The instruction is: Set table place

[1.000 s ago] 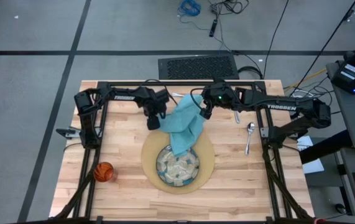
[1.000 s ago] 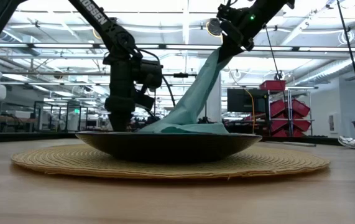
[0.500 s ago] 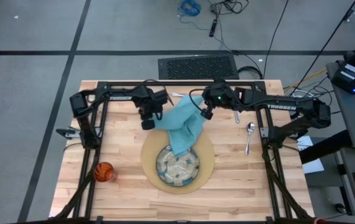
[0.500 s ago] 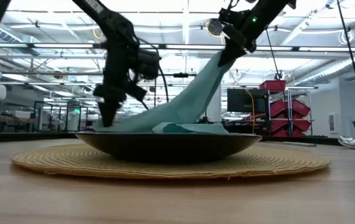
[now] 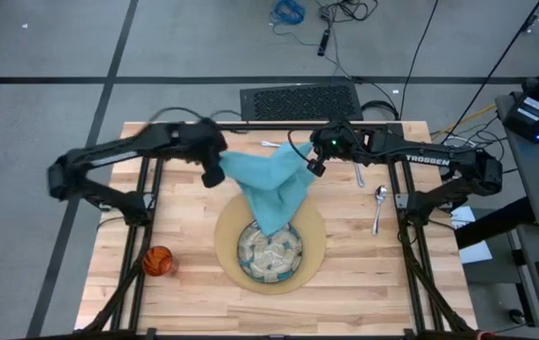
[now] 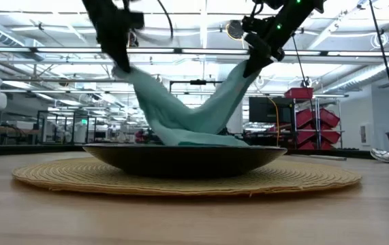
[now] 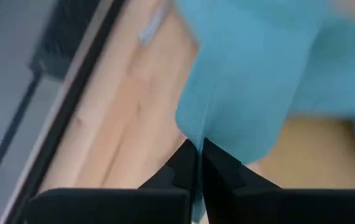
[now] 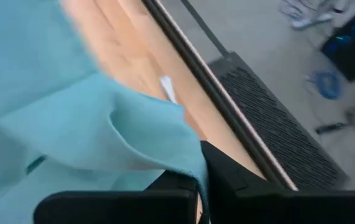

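A light-blue napkin (image 5: 271,187) hangs in a sagging V between my two grippers, above the greenish patterned plate (image 5: 269,253) on the round tan mat (image 5: 318,236). Its lowest fold (image 6: 197,138) rests in the plate. My left gripper (image 5: 214,175) is shut on the napkin's left end, high over the table's far left. My right gripper (image 5: 313,168) is shut on its right end at about the same height. An orange cup (image 5: 158,261) stands near the left edge, and a spoon (image 5: 378,203) lies to the right. My left gripper pinches an edge of the napkin (image 7: 193,134) between its two shut fingers, slanting down from the left. The cloth runs from there down toward the plate, its end lifted clear. One layer or several, I cannot tell. My right gripper pinches the napkin's other raised end (image 8: 193,167) between its two shut fingers, slanting down from the far right. The cloth folds over beside the fingers and hangs down to the plate.
Another piece of silver cutlery (image 5: 360,176) lies by the far right, under the right arm, and a small white item (image 5: 269,144) lies near the far edge. The black frame (image 5: 278,126) rims the table. Bare wood lies left and right of the mat.
My left gripper has taken hold of the napkin beside the plate's far left rim, then risen nearly straight up. That end of the napkin has lifted off the plate; the middle stays in the plate. My right gripper has kept still.
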Tool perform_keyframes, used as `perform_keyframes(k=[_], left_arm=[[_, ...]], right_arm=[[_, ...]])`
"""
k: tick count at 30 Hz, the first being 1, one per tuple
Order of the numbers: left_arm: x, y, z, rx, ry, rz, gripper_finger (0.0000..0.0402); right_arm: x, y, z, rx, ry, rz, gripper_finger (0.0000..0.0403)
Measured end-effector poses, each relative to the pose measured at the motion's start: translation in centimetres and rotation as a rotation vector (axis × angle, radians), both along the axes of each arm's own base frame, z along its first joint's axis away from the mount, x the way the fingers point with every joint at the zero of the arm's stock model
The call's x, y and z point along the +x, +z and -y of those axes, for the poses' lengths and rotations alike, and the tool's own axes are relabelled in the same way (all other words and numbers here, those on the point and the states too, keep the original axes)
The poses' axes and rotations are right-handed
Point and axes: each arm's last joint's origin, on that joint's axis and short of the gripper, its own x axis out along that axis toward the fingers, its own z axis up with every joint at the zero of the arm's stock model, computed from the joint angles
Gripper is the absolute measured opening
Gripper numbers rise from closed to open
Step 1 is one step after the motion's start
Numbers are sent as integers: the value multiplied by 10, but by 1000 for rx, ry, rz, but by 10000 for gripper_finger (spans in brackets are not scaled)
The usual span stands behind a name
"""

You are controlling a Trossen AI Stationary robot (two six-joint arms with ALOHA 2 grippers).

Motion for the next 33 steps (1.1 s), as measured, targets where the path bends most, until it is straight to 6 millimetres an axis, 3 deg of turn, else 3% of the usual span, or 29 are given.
perform_keyframes(k=[5,9,22,29,33], left_arm=[[-18,29,7,69,-5,191,0],[-23,34,10,62,-21,226,0],[4,8,0,12,-26,109,1],[14,-2,-3,-20,-40,87,46],[15,-6,-5,-4,-24,48,9]], right_arm=[[2,1,-2,17,15,24,0],[1,0,-3,27,7,24,0],[2,0,-3,47,19,32,0],[2,0,-3,47,19,31,0],[2,0,-3,47,19,31,0]])
